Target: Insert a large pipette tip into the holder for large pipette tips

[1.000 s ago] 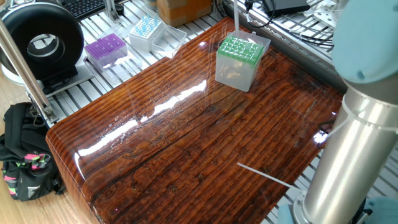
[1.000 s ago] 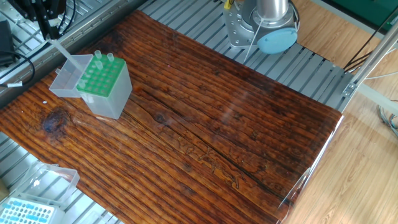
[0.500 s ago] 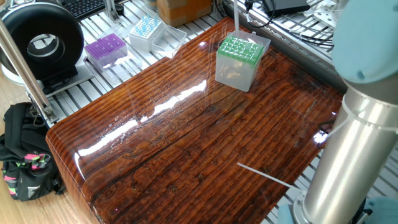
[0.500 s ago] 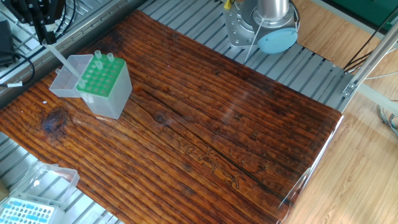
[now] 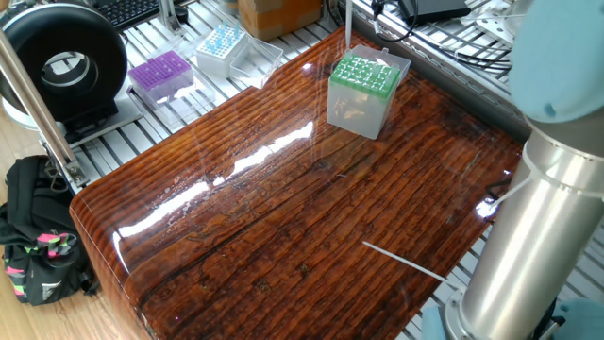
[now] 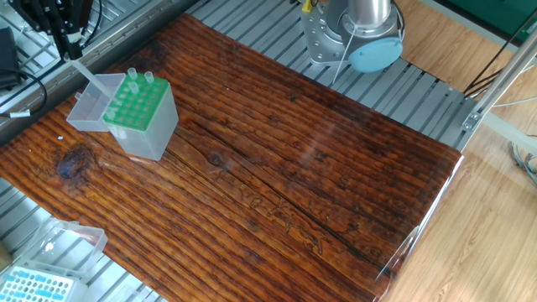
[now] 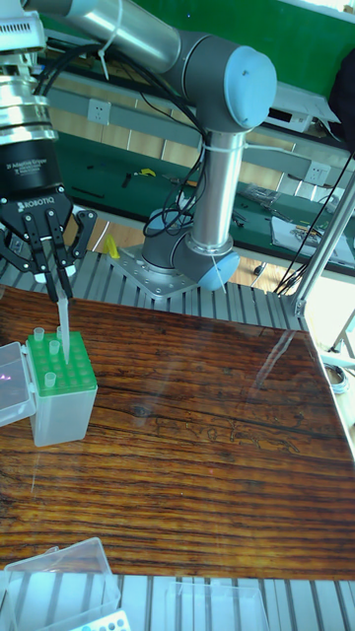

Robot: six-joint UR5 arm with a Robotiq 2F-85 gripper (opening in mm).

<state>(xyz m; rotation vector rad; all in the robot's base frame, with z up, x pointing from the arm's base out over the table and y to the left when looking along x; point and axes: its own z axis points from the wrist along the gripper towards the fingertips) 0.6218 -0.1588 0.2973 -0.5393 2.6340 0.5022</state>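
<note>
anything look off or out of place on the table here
One thing: a cable tie's white tail sticks out from the arm near its base, far from the green-topped holder. The gripper holds a pipette tip upright over the holder. Nothing looks spilled or damaged.

The arm (image 7: 212, 197) is silver-grey tube with dark grey joints and pale blue round caps, on a silver base (image 6: 323, 38). Black cables run along it. The gripper (image 7: 51, 281) is black with white lettering, under a ribbed silver-and-black wrist.
</note>
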